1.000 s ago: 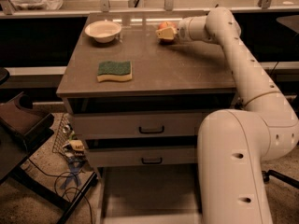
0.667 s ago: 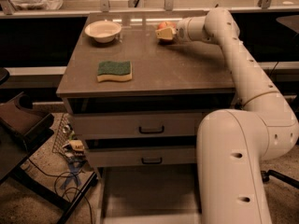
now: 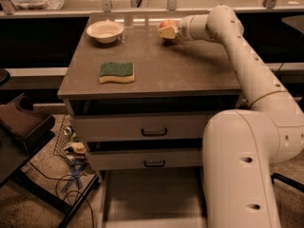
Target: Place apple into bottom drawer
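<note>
The apple (image 3: 164, 23) is small and red and sits at the back of the tabletop, right of the middle. My gripper (image 3: 167, 31) reaches in from the right on the long white arm and is right at the apple, covering most of it, so only the red top shows. The bottom drawer (image 3: 152, 194) is pulled out low at the front of the cabinet, with its flat grey floor showing below the two upper drawers.
A white bowl (image 3: 105, 31) stands at the back left of the tabletop (image 3: 190, 70). A green and yellow sponge (image 3: 117, 72) lies front left. My white upper arm reaches past the right side of the drawers. Cables and a dark stand are on the floor left.
</note>
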Controlling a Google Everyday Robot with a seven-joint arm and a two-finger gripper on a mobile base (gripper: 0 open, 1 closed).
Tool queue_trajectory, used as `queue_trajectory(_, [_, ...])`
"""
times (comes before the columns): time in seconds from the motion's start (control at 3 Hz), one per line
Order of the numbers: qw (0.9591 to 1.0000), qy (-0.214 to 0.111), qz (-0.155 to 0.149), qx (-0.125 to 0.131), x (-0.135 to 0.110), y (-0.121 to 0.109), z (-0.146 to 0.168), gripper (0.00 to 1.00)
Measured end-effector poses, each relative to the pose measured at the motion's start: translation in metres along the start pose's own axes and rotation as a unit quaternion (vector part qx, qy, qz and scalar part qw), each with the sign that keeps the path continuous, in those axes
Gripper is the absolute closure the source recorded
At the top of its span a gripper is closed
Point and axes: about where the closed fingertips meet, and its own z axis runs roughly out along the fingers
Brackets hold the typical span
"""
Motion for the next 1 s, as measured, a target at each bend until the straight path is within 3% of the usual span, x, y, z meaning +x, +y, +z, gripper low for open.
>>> queue_trajectory(0.33, [0.9987, -0.025, -0.025, 0.037, -0.033, -0.006, -0.036, 1.0])
queue_trajectory(0.67, [0.9927, -0.067, -0.048, 0.088, -0.082, -0.005, -0.106, 1.0])
queue_trajectory(1.0, [0.9786, -0.137, -0.054, 0.144, -0.142, 0.009, -0.218, 1.0])
